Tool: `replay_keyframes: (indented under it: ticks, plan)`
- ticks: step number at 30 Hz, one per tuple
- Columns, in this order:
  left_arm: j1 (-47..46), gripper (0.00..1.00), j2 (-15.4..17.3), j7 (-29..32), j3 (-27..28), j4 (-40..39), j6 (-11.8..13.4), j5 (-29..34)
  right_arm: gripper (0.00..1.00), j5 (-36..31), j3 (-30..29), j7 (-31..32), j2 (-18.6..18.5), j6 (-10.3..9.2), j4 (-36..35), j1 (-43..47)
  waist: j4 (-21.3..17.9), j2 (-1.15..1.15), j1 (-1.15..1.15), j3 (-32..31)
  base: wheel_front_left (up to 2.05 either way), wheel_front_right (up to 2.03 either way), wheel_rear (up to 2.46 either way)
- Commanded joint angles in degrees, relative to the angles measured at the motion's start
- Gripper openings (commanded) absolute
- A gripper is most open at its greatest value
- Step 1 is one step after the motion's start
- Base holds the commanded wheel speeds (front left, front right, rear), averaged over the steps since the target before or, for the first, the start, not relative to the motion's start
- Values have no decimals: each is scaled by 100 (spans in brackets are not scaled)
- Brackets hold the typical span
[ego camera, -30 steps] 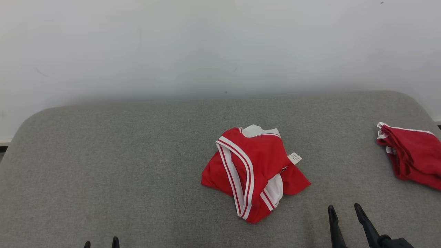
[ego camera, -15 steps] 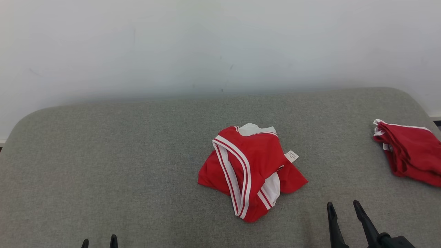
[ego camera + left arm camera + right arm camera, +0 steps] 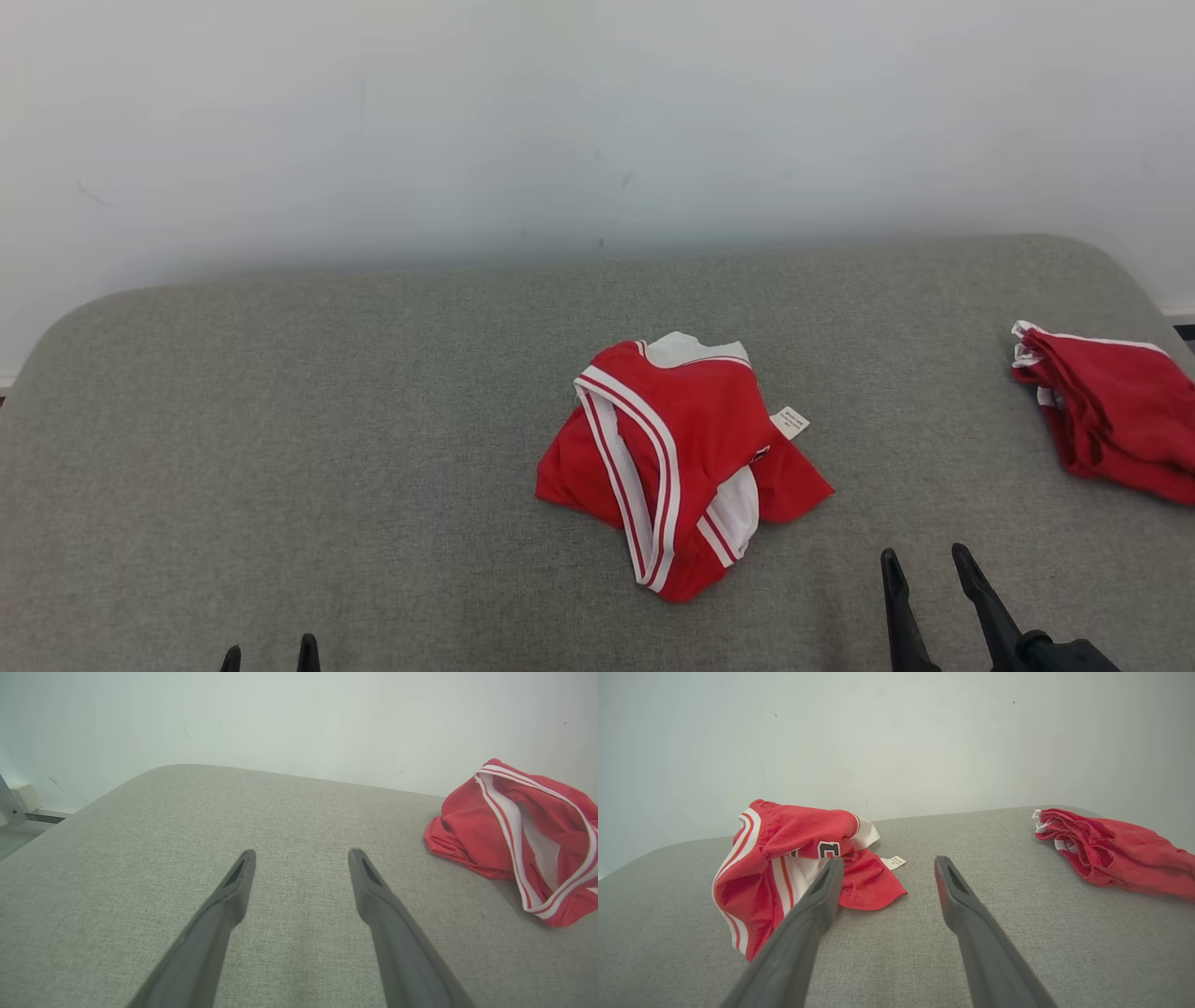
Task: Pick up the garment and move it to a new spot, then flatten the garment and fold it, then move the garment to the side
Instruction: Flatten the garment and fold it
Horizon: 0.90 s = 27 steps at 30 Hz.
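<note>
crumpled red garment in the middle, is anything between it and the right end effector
Nothing visible. Bare grey padded surface lies between the open right end effector and the crumpled red garment. The second red garment sits apart, far to the right, out of that path.

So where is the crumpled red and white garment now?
In the head view the garment lies at the middle of the cushion, ahead and left of the right gripper, far from the red pile at the right edge.
</note>
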Motion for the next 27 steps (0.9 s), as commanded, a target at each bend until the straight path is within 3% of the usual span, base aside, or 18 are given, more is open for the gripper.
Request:
replay_keyframes:
  ticks: [1,11,19,27]
  plan:
    - [-23,100,-10,-19,3,15,-32,-10,100,22,6,-2,9,-14,7,-26,-12,0,0,5,0,0,0]
    - [-49,100,-11,-19,-4,51,-37,-79,100,19,41,-2,-13,-15,41,-77,-107,0,0,62,0,0,0]
    - [-702,100,4,3,-101,372,-29,-238,100,-12,67,-1,-15,-15,23,-115,-406,0,0,162,0,0,0]
    - [-1930,100,105,851,-288,870,-31,-597,100,-37,165,-1,-12,-15,19,-220,-1036,0,0,284,0,0,0]
